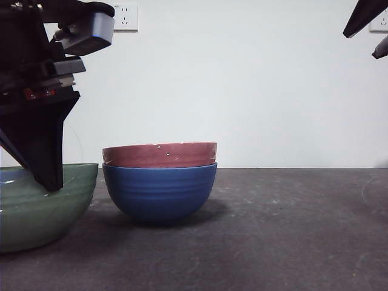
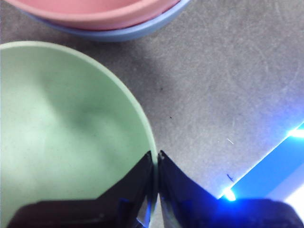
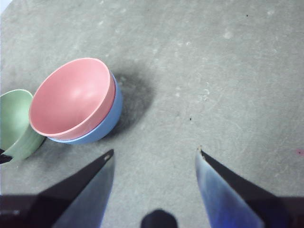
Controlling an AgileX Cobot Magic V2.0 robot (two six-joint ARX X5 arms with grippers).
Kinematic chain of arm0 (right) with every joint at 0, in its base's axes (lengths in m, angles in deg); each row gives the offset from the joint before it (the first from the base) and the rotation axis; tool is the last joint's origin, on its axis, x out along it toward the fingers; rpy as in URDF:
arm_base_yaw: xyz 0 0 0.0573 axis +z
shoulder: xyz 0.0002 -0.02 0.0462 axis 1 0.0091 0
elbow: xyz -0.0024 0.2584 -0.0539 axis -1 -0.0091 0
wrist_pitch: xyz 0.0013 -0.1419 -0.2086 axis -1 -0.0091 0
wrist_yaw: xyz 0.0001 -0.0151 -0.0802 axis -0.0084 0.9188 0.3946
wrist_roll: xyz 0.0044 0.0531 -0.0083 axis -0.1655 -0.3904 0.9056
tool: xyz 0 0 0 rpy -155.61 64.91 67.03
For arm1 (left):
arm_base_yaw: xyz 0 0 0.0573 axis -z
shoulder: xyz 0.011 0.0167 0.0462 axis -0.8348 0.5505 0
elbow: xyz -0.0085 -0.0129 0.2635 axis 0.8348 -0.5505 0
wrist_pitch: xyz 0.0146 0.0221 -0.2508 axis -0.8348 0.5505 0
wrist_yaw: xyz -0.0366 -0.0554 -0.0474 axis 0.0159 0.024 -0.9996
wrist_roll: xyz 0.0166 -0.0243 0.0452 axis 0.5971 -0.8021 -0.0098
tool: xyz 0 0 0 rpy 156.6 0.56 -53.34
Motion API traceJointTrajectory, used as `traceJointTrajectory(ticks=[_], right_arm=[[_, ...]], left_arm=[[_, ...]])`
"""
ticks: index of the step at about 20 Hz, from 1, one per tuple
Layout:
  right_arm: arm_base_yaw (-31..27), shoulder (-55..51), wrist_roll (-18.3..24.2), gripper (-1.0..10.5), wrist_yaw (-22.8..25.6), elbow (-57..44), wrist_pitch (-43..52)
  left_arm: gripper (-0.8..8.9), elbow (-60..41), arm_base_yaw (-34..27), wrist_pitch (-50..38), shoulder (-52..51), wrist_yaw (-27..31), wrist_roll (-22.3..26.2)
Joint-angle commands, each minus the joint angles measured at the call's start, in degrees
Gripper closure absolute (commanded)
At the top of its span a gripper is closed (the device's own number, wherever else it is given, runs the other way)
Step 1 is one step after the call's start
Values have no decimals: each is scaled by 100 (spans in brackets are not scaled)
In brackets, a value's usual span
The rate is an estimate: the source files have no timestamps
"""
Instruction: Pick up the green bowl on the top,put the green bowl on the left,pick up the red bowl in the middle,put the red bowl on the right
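**Green bowl down at the left, pinched by its rim; red bowl waiting in the stack**

Found at the worktop's left edge: the green bowl, sitting on the dark surface and partly cut off by the picture. Gripped there by the left gripper, fingers closed thin on the rim, one inside the wall and one outside. Judged rigid and hard-walled, glossy and so probably slippery under a pinch; weight not readable from the pictures, though a deep bowl held by one point of rim would likely tilt if lifted fast. Faint ribs on the side, of little help to a rim grip.

Just beside it, near the worktop's middle: the red bowl, nested in the blue bowl, only its upper band showing above the blue rim. Same shape and finish, so likely the same handling: take by the exposed rim, one finger inside. Could stick or drag the blue one along when pulled, being seated deep; a straight upward lift seemed safest.

High above the worktop's right side: the right gripper, fingers partly open, holding nothing, well apart from the stack.

Worktop dark grey, matte, scuffed and speckled, bare on its right half. Behind, a plain white wall with a socket up high.
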Motion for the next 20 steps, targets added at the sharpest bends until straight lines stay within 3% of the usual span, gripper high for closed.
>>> traceJointTrajectory(ticks=[1,3,7,14,20], right_arm=[[9,9,-11,665,-15,17,31],[17,9,-11,662,-26,17,39],[387,33,105,663,-343,96,337],[1814,1141,632,663,216,1408,184],[3084,2780,1123,664,673,2865,-516]], left_arm=[[715,-39,4,0,20,-28,-15],[497,-39,2,9,17,-26,-26],[491,94,0,229,-188,-26,-87],[491,1252,-275,929,-1390,-4,-35],[491,1519,-1762,1615,-2245,26,328]])
